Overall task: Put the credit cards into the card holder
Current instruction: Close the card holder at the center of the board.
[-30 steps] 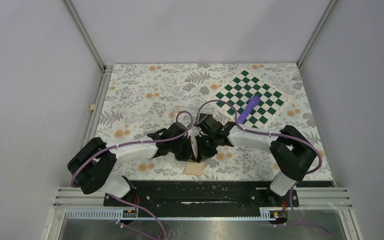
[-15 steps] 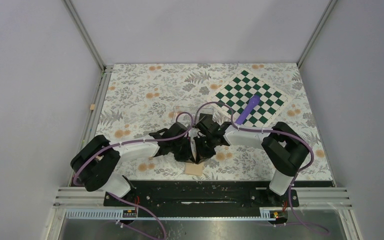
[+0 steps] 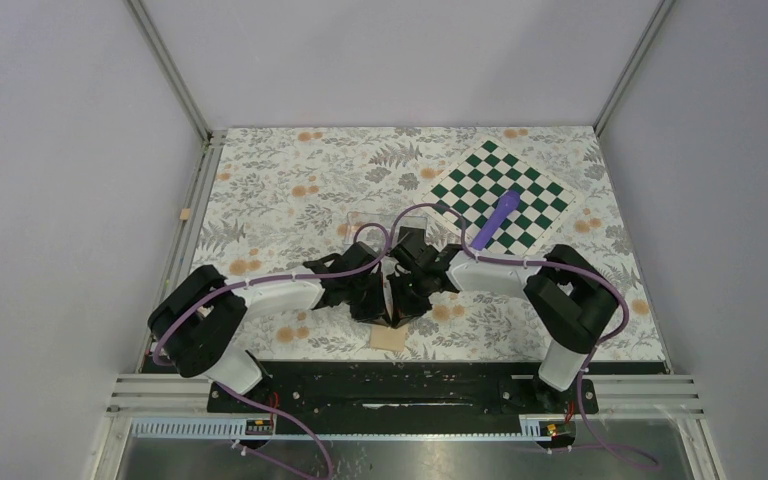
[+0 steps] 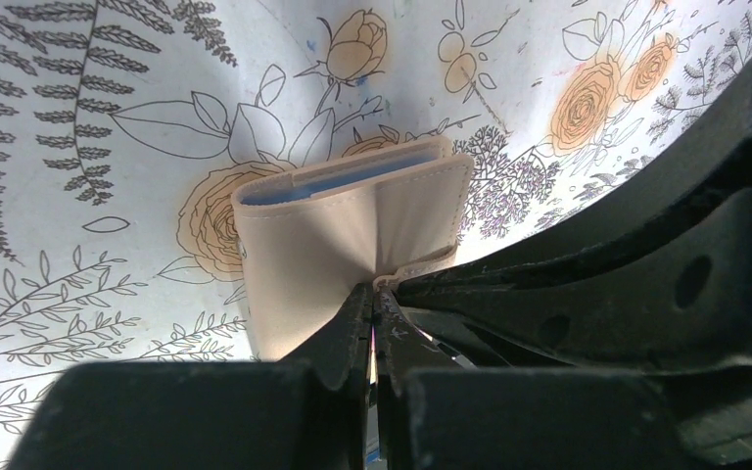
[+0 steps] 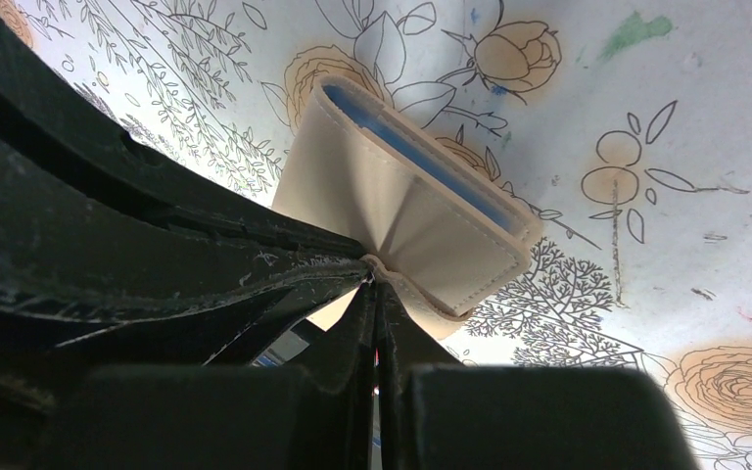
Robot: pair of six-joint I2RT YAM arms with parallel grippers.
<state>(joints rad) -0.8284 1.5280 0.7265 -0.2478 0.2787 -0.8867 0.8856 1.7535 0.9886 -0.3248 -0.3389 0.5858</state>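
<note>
Tan card holder (image 4: 352, 230) — pinched, left gripper (image 4: 372, 305), right gripper (image 5: 377, 286)

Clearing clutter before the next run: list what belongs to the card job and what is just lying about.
Job:
- card holder
- left end effector and right end effector, both shut on its edge

Lying about:
- chessboard
- purple pen, on the chessboard
- clear box

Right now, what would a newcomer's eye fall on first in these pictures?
Both arms meet at the near centre of the table, left claw and right claw shut side by side on one edge of the tan card holder, blue showing at its far edge. Far right, a green-and-white chessboard carries a purple object.
</note>
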